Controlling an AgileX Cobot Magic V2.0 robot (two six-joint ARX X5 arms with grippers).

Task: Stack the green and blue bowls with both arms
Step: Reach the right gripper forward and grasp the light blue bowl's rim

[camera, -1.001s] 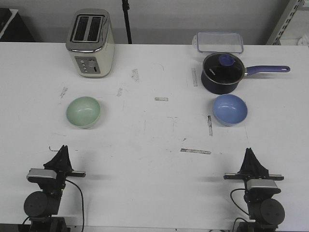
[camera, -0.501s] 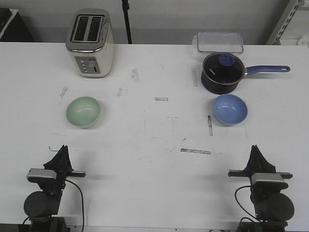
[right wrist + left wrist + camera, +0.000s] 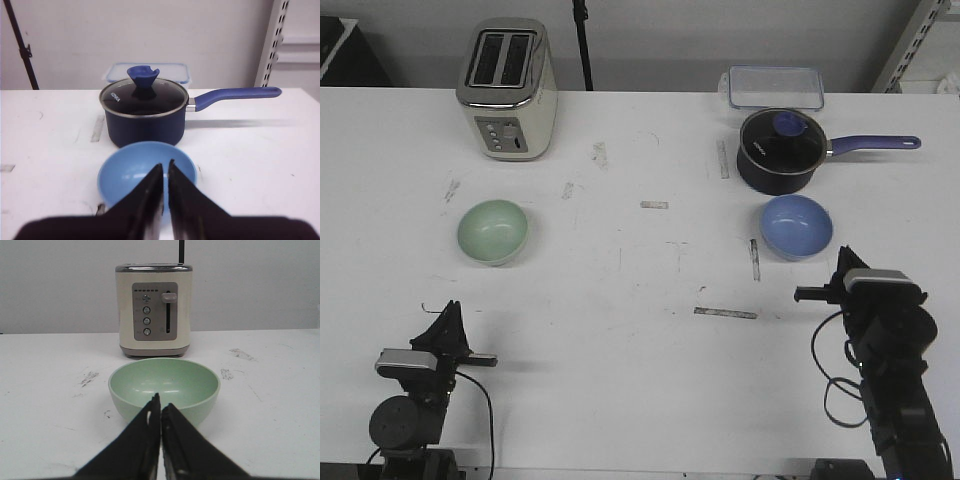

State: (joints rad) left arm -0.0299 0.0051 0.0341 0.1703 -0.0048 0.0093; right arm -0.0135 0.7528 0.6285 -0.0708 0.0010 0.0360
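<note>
You are at the reaching step — the right gripper (image 3: 840,262), fingers together, sits just near the blue bowl (image 3: 797,226) on the right, and the left gripper (image 3: 451,318), fingers together too, waits well near of the green bowl (image 3: 493,231) — open up next.

Front overview; two low wrist close-ups

Mint-green bowl (image 3: 493,231); periwinkle bowl (image 3: 797,226); cream toaster (image 3: 507,88); navy saucepan (image 3: 779,150).
</note>
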